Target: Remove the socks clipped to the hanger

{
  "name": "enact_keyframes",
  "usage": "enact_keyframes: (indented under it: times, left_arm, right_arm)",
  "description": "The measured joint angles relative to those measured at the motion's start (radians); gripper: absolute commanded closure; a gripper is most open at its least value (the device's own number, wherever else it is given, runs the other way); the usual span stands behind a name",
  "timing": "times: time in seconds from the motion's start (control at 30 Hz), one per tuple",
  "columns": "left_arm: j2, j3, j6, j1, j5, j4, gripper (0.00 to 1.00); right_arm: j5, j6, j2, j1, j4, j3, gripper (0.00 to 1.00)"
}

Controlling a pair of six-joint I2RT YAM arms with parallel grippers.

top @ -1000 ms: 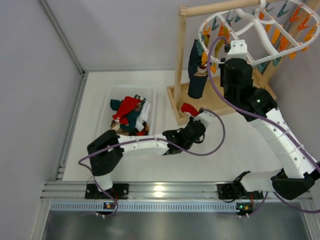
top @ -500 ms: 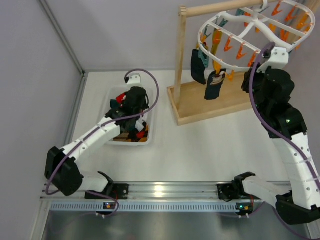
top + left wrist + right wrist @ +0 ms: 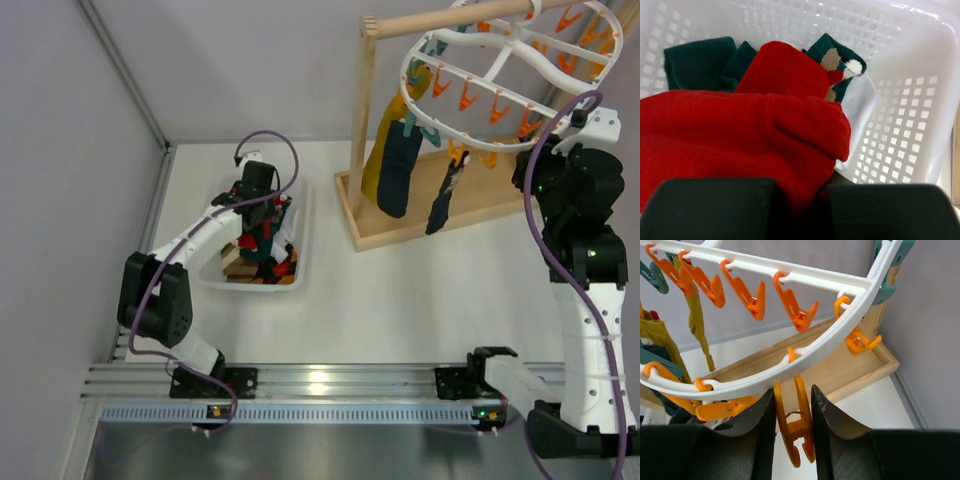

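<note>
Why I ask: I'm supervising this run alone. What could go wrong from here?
1. The left gripper is shut on a red sock inside the basket; lifting without letting go would likely drag it out.
2. The right gripper pinches an orange clothespin that holds no sock; squeezing it frees nothing, and tugging may swing the hanger and its hanging socks.

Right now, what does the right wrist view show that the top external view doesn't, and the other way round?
Only right wrist: the right gripper pinching an orange clothespin under the hanger rim. Only top external: the left gripper holding a red sock in the white basket. Both: the hanger, its other clothespins, a yellow sock, the wooden stand.
</note>
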Motion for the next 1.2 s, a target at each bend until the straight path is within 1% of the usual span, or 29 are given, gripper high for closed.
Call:
enact_keyframes:
  times: [0.07,0.13,0.2,0.23,0.3,0.33,0.47,0.5,0.57,0.6,0.7,0.77,0.83,0.9,0.97,1.03,1.07,1.1,1.13,1.17,1.2]
  left_arm:
    - [0.023,0.0,-0.005,0.002,0.011,-0.004,0.87]
    - [0.06,0.004,-0.01,0.002,0.028,-0.004,0.7]
    - [0.117,0.008,-0.013,0.002,0.061,-0.002,0.49]
    - [0.142,0.007,-0.019,0.002,0.079,-0.005,0.29]
    - [0.169,0.0,-0.025,0.002,0.103,-0.013,0.15]
    - [0.17,-0.006,-0.029,0.001,0.111,-0.017,0.01]
    - [0.111,-0.008,-0.032,0.001,0.13,-0.026,0.01]
    - [0.078,-0.011,-0.032,0.001,0.136,-0.027,0.01]
    - [-0.002,-0.016,-0.029,0.0,0.143,-0.033,0.01]
    - [-0.054,-0.019,-0.028,-0.003,0.145,-0.032,0.01]
    - [-0.218,-0.04,-0.024,-0.018,0.136,-0.03,0.01]
    - [-0.336,-0.057,-0.024,-0.035,0.122,-0.025,0.01]
    - [-0.391,-0.069,-0.023,-0.056,0.108,-0.022,0.01]
    - [-0.426,-0.084,-0.021,-0.079,0.1,-0.022,0.01]
    - [-0.432,-0.092,-0.02,-0.116,0.096,-0.024,0.01]
    - [-0.419,-0.091,-0.014,-0.176,0.081,-0.024,0.01]
    - [-0.407,-0.089,-0.003,-0.22,0.072,-0.023,0.01]
    - [-0.392,-0.082,0.01,-0.272,0.069,-0.019,0.01]
    - [-0.371,-0.073,0.029,-0.335,0.067,-0.006,0.01]
    - [-0.348,-0.066,0.053,-0.399,0.082,0.025,0.01]
    - [-0.328,-0.061,0.076,-0.456,0.113,0.063,0.01]
  right_arm:
    - [-0.021,0.005,-0.004,-0.021,0.003,-0.009,0.87]
    - [-0.037,0.01,-0.004,-0.027,0.003,-0.01,0.86]
    - [-0.049,0.015,-0.004,-0.03,0.004,-0.01,0.86]
    - [-0.055,0.016,-0.004,-0.032,0.006,-0.01,0.85]
    - [-0.069,0.018,-0.004,-0.036,0.011,-0.01,0.84]
    - [-0.075,0.018,-0.004,-0.037,0.012,-0.01,0.83]
    - [-0.099,0.018,-0.002,-0.038,0.017,-0.01,0.77]
    - [-0.106,0.018,0.0,-0.039,0.018,-0.01,0.72]
    - [-0.12,0.018,0.004,-0.042,0.018,-0.01,0.64]
    - [-0.127,0.018,0.005,-0.042,0.017,-0.01,0.54]
    - [-0.121,0.016,0.004,-0.047,-0.02,-0.01,0.53]
    - [-0.113,0.015,0.004,-0.054,-0.046,-0.01,0.51]
    - [-0.104,0.015,0.003,-0.055,-0.061,-0.01,0.49]
    - [-0.098,0.015,0.003,-0.055,-0.072,-0.01,0.44]
    - [-0.098,0.016,0.002,-0.055,-0.077,-0.01,0.4]
    - [-0.101,0.016,-0.003,-0.055,-0.083,-0.01,0.33]
    - [-0.104,0.017,-0.007,-0.055,-0.088,-0.01,0.29]
    - [-0.11,0.016,-0.011,-0.055,-0.092,-0.01,0.24]
    - [-0.117,0.018,-0.017,-0.055,-0.094,-0.01,0.21]
    - [-0.125,0.017,-0.024,-0.055,-0.094,-0.012,0.18]
    - [-0.133,0.016,-0.036,-0.055,-0.093,-0.019,0.13]
